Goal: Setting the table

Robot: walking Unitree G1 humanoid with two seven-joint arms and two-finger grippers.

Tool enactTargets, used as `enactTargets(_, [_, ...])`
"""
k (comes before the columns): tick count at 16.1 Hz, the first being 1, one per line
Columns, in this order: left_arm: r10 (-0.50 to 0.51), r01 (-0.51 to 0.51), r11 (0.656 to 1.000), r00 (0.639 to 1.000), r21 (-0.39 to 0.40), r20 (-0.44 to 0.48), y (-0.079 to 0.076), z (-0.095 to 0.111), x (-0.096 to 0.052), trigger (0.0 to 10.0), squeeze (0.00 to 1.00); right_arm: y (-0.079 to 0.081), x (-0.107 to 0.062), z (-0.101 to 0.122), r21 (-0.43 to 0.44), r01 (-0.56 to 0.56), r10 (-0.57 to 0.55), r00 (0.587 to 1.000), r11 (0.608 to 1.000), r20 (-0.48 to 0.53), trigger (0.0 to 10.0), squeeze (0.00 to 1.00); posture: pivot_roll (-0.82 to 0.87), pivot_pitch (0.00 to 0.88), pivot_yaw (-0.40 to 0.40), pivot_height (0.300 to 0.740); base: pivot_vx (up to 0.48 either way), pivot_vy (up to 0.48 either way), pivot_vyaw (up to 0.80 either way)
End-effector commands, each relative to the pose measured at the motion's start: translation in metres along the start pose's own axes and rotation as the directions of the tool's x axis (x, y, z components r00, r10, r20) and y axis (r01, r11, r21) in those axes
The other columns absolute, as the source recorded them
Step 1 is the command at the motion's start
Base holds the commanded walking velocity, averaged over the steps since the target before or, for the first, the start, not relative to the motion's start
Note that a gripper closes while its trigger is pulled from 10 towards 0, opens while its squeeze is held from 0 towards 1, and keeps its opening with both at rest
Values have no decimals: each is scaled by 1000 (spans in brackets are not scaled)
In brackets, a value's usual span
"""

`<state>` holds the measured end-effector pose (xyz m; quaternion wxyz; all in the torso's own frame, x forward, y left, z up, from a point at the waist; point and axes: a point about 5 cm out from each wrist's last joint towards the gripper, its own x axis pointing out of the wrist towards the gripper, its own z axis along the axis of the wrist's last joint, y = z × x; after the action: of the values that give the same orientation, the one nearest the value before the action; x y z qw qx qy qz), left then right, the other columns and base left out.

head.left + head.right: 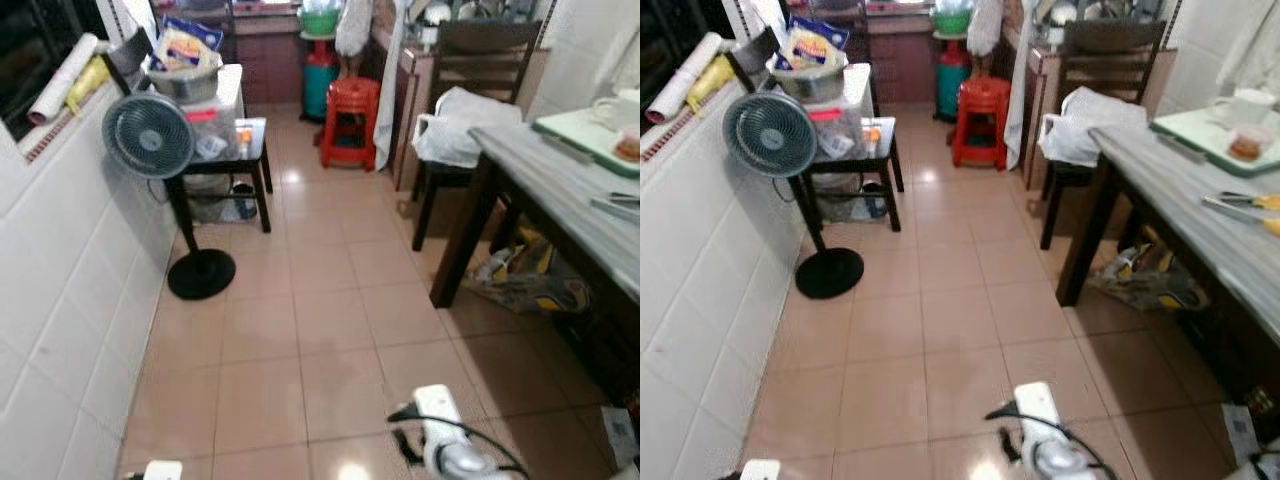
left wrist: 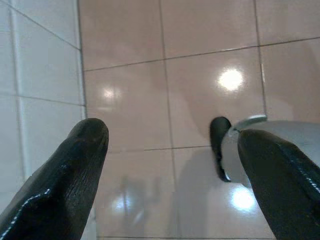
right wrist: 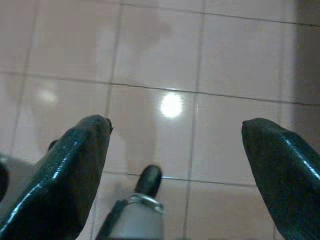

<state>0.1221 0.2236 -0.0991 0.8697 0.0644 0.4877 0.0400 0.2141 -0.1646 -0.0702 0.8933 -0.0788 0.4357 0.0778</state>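
Observation:
The dining table point(image 1: 560, 190) has a grey top and dark legs and stands at the right. On it lie a green tray point(image 1: 575, 130), a white cup point(image 1: 612, 108), a small clear container point(image 1: 1246, 143) and some utensils point(image 1: 1240, 205) with yellow handles. Both arms hang low over the tiled floor, away from the table. My left gripper point(image 2: 175, 165) is open with only floor tiles between its fingers. My right gripper point(image 3: 175, 160) is open too, also over bare tiles. Part of my right arm point(image 1: 440, 435) shows at the bottom of the left eye view.
A dark chair point(image 1: 470, 60) with a white plastic bag point(image 1: 455, 125) stands at the table's far end. A standing fan point(image 1: 150, 135) and a cluttered side table point(image 1: 250, 150) line the left wall. A red stool point(image 1: 350, 110) is at the back. Bags point(image 1: 525, 275) lie under the table.

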Motion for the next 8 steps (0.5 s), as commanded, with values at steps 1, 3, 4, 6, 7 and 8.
enactTargets(1, [-13, 13, 1000, 1000, 18, 0, -2, 3, 1, 10000, 0, -4, -1, -8, -39, 3, -5, 999, 999, -36, 10000, 0, -45, 0, 36, 740, 0, 0, 0])
enactTargets(3, [-23, 24, 999, 1000, 49, -12, -3, 3, 1, 10000, 0, 3, -1, -10, -85, -16, 11, 999, 996, -50, 10000, 0, -45, 0, 35, 740, 0, 0, 0])
enactTargets(4, [-25, 26, 998, 1000, 57, -17, -3, 3, 2, 10000, 0, 6, 0, -8, -101, -24, 19, 999, 995, -46, 10000, 0, -46, 0, 32, 740, 0, 0, 0])
enactTargets(6, [-38, 40, 994, 999, 97, -24, -6, 3, 2, 10000, 0, 6, 0, -6, -124, -40, 35, 998, 992, -45, 10000, 0, -47, 0, 33, 740, 0, 0, 800])
enactTargets(7, [-42, 45, 993, 999, 107, -27, -8, 2, 2, 10000, 0, 6, 0, -6, -131, -43, 38, 998, 990, -44, 10000, 0, -47, 0, 33, 740, 0, 0, 800])
enactTargets(8, [-45, 48, 991, 998, 122, -33, -9, 2, 2, 10000, 0, 7, 0, -5, -137, -52, 46, 998, 989, -43, 10000, 0, -48, 0, 33, 740, 0, 0, 800])
